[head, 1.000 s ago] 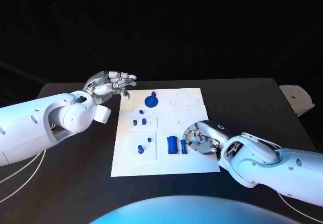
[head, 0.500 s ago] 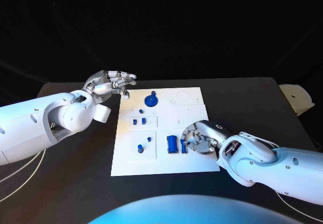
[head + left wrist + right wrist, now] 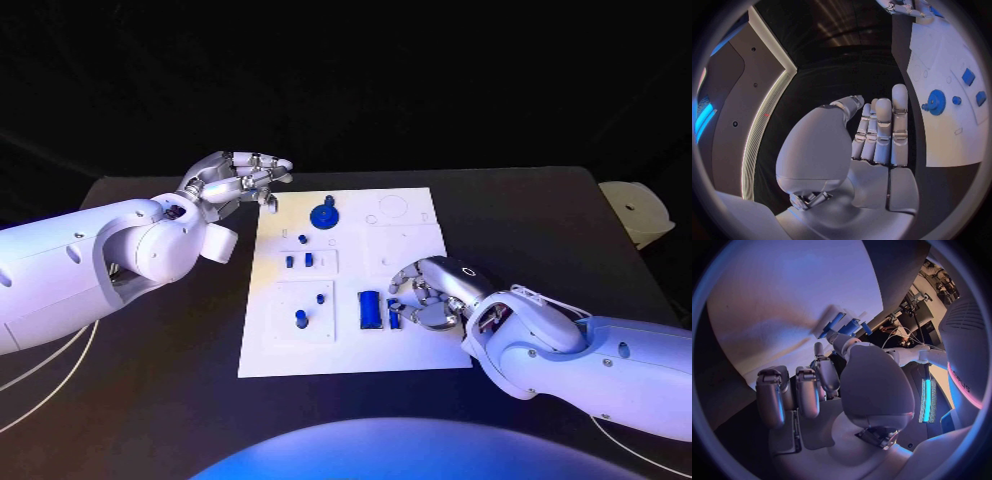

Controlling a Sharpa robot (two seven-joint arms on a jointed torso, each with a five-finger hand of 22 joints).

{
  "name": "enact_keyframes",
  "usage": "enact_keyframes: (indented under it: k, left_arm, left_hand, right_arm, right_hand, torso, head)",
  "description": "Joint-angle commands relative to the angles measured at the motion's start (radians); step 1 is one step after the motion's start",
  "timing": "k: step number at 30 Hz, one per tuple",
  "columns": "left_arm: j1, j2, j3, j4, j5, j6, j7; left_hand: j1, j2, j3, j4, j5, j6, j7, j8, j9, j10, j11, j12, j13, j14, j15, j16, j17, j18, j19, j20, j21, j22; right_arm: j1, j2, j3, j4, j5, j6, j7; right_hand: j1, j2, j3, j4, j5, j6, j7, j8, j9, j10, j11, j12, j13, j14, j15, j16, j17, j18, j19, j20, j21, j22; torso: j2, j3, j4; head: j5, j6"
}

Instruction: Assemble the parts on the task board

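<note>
While the task board point(image 3: 411, 350) lay flat in the middle of the black table point(image 3: 562, 215), its blue parts were spread over it: a gear-shaped part point(image 3: 325, 215) near the far edge, two small blocks point(image 3: 299, 261) in a recessed panel below it, a small peg point(image 3: 300, 319) in the next panel toward the robot, and a longer blue bar point(image 3: 369, 309) just beside the right hand point(image 3: 426, 298). That hand sat low over the board's near right area, fingers curled down toward a thin blue piece point(image 3: 394, 313) next to the bar; whether it actually gripped that piece could not be told from the head view, and the right wrist view showed only curled fingers point(image 3: 795, 392) near blue pieces point(image 3: 845, 326) without settling it. The left hand point(image 3: 235, 180) hovered off the board's far left corner above the table, holding nothing, its fingers point(image 3: 882, 132) fairly straight and lying close side by side.
</note>
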Motion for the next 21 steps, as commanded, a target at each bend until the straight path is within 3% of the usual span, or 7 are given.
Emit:
enact_keyframes:
  k: [1, 12, 16, 19, 21]
  left_arm:
    - [0.001, 0.001, 0.001, 0.003, 0.003, 0.016, 0.004]
    - [0.0, 0.004, 0.001, -0.001, 0.003, 0.017, 0.005]
    - [0.0, 0.007, 0.0, -0.005, 0.003, 0.016, 0.007]
    - [-0.001, 0.012, -0.001, -0.01, 0.005, 0.014, 0.015]
    - [-0.002, 0.018, -0.002, -0.015, 0.011, 0.012, 0.025]
  left_hand:
    - [-0.007, 0.0, 0.005, -0.002, -0.001, -0.006, 0.002, 0.004, 0.001, -0.008, -0.002, 0.004, 0.001, -0.005, -0.001, 0.006, -0.001, 0.007, 0.0, 0.003, -0.004, -0.001]
    - [-0.007, 0.0, 0.005, -0.002, -0.001, -0.006, 0.002, 0.004, 0.001, -0.008, -0.002, 0.004, 0.001, -0.005, -0.001, 0.006, -0.001, 0.007, 0.0, 0.003, -0.004, -0.001]
    - [-0.007, 0.0, 0.006, -0.002, -0.001, -0.007, 0.002, 0.005, 0.002, -0.01, -0.001, 0.007, 0.001, -0.005, -0.001, 0.007, -0.003, 0.007, 0.001, 0.003, -0.004, -0.001]
    - [-0.008, 0.0, 0.006, -0.001, -0.001, -0.007, 0.002, 0.005, 0.002, -0.01, -0.001, 0.007, 0.001, -0.005, -0.001, 0.007, -0.003, 0.007, 0.001, 0.003, -0.004, -0.001]
    - [-0.015, -0.002, 0.003, 0.002, -0.002, -0.008, 0.003, 0.005, 0.002, -0.011, -0.001, 0.008, 0.001, -0.006, 0.0, 0.007, -0.004, 0.006, 0.0, 0.003, -0.005, -0.002]
  right_arm:
    - [-0.003, 0.005, 0.0, -0.005, -0.043, -0.022, -0.012]
    - [-0.006, -0.007, 0.0, 0.013, -0.02, -0.073, 0.047]
    - [0.003, -0.029, 0.002, 0.027, 0.097, -0.1, 0.144]
    - [0.028, -0.039, 0.003, 0.018, 0.271, -0.103, 0.253]
    - [0.048, -0.04, 0.003, -0.002, 0.399, -0.094, 0.322]
  right_hand:
    - [0.009, -0.008, -0.009, -0.003, -0.006, 0.005, -0.002, 0.0, -0.001, 0.003, 0.003, 0.01, 0.119, 0.102, 0.006, 0.003, 0.248, -0.007, 0.105, 0.008, 0.005, 0.263]
    - [0.03, -0.011, -0.02, -0.009, -0.006, 0.015, -0.005, 0.009, 0.0, 0.009, 0.0, 0.032, 0.127, 0.103, 0.003, 0.004, 0.249, -0.007, 0.105, 0.007, 0.005, 0.263]
    - [0.025, -0.006, -0.026, 0.0, -0.005, 0.009, -0.003, 0.008, -0.002, 0.009, 0.002, 0.035, 0.129, 0.1, 0.004, -0.001, 0.24, -0.007, 0.105, 0.007, 0.005, 0.263]
    - [0.026, 0.001, -0.029, 0.006, 0.0, 0.004, -0.001, 0.006, -0.004, -0.002, 0.004, 0.013, 0.12, 0.096, 0.006, -0.01, 0.223, -0.007, 0.105, 0.009, 0.005, 0.263]
    - [0.033, 0.008, -0.036, 0.011, 0.03, -0.001, 0.001, 0.009, -0.007, -0.038, 0.007, -0.06, 0.087, 0.081, 0.008, -0.041, 0.17, 0.01, 0.08, 0.011, -0.073, 0.24]
  torso:
    - [0.0, 0.0003, -0.0001]
    - [-0.003, 0.0003, -0.0022]
    - [-0.006, -0.0009, -0.0039]
    - [-0.014, -0.0033, -0.0077]
    - [-0.02, -0.0059, -0.0095]
  head:
    - [0.001, 0.0]
    - [0.0, 0.003]
    - [-0.003, 0.011]
    - [-0.005, 0.023]
    - [-0.008, 0.033]
